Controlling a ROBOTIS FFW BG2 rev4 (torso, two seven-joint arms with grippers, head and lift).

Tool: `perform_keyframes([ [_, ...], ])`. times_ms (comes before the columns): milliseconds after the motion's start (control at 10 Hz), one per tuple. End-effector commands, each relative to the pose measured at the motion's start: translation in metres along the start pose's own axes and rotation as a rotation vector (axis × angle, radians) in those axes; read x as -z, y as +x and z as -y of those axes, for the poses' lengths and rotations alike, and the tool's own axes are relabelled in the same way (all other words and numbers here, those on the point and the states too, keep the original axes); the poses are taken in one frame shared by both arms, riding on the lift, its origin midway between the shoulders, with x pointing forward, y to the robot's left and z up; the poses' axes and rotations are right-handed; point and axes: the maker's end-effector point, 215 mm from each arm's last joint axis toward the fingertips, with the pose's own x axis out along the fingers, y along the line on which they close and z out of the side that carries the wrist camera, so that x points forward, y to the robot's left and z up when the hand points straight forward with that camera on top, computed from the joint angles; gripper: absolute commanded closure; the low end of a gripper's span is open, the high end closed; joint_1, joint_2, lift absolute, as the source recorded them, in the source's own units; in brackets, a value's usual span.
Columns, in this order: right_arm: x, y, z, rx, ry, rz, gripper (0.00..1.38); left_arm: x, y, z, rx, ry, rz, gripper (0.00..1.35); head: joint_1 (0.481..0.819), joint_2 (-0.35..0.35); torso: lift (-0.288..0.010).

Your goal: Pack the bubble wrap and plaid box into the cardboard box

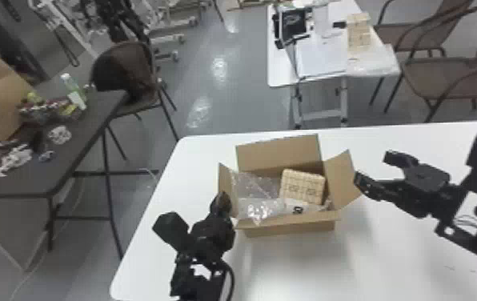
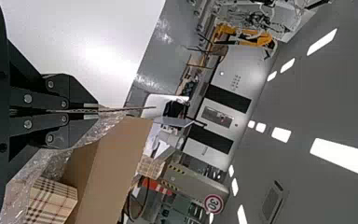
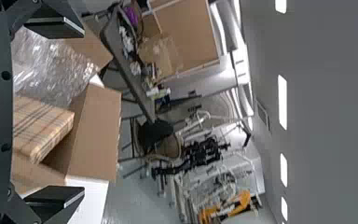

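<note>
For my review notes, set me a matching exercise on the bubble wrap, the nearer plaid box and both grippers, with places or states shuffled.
A. bubble wrap
B. nearer plaid box
C. left gripper
D. right gripper

1. open, beside the cardboard box
2. inside the cardboard box, toward its right side in the head view
3. shut on a side flap
4. inside the cardboard box, toward its left side in the head view

Pairs: A-4, B-2, C-3, D-1

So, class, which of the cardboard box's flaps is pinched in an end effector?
The left flap, its edge clamped by the left end effector; nothing grips the others.
</note>
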Motion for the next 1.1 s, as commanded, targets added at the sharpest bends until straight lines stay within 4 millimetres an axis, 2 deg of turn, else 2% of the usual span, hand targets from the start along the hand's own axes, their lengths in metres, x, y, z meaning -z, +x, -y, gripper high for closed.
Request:
perform_keyframes([
  [0, 0.013, -0.066, 0.044, 0.165, -0.037, -0.027, 0.11, -0.001, 0.0, -0.001, -0.001, 0.0, 0.001, 1.21, 0.695, 0.276, -0.044],
  [100, 0.026, -0.112, 0.068, 0.284, -0.046, -0.045, 0.11, -0.001, -0.002, -0.005, -0.009, -0.001, 0.004, 1.21, 0.695, 0.25, -0.044],
  [200, 0.04, -0.154, 0.083, 0.379, -0.047, -0.057, 0.11, -0.004, -0.003, -0.008, -0.014, -0.001, 0.011, 1.21, 0.695, 0.194, -0.044],
  [400, 0.061, -0.217, 0.098, 0.508, -0.057, -0.068, 0.11, -0.004, -0.006, -0.014, -0.023, 0.002, 0.01, 1.21, 0.695, 0.126, -0.044],
  [500, 0.069, -0.24, 0.104, 0.56, -0.046, -0.07, 0.11, -0.004, -0.008, -0.019, -0.033, 0.003, 0.012, 1.21, 0.695, 0.09, -0.044],
  [600, 0.07, -0.256, 0.108, 0.586, -0.044, -0.07, 0.11, -0.008, -0.011, -0.029, -0.069, 0.006, 0.026, 1.21, 0.695, 0.065, -0.044],
  [800, 0.068, -0.253, 0.108, 0.575, -0.041, -0.061, 0.11, -0.018, -0.017, -0.065, -0.222, 0.016, 0.07, 1.21, 0.695, 0.056, -0.044],
  [1000, 0.065, -0.246, 0.109, 0.556, -0.04, -0.054, 0.11, -0.041, -0.012, -0.107, -0.315, 0.052, 0.12, 1.21, 0.695, 0.105, -0.044],
])
